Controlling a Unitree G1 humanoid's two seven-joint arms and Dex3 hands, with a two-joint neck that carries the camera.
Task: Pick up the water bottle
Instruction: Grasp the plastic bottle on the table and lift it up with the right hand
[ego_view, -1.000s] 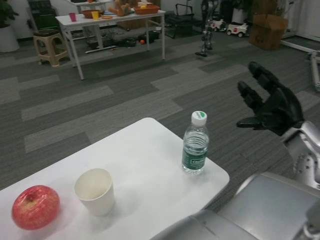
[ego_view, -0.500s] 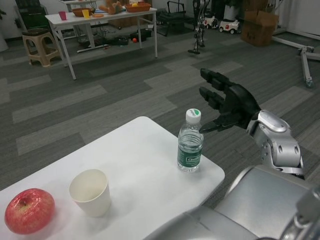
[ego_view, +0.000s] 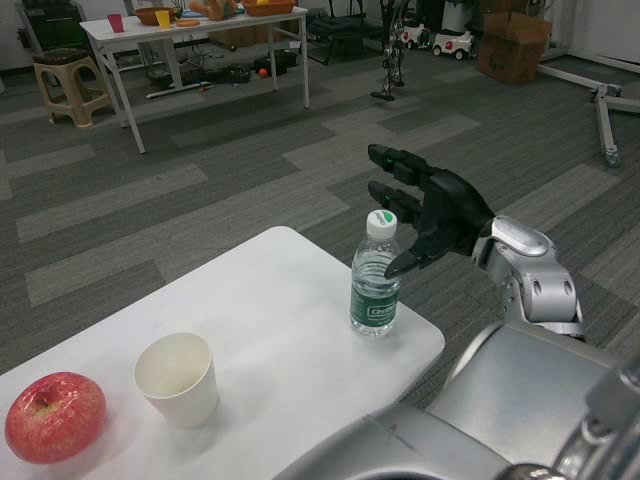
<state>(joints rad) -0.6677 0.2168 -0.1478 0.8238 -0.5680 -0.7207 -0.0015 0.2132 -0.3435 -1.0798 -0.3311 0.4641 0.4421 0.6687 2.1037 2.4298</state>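
Standing upright near the table (ego_view: 250, 330) corner, well right of the paper cup (ego_view: 177, 377), the water bottle (ego_view: 375, 275) looked light, thin-walled and slippery; its labelled middle offered the firmest hold. The right hand (ego_view: 432, 212), released with fingers spread, hovered just beside the cap.

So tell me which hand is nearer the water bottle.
Right. The right hand is open just beside the water bottle, at cap height, not gripping it. The left hand is out of view.

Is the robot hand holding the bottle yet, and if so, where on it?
No, nothing is held. The right robot hand is open beside the bottle, near its cap, fingers apart.
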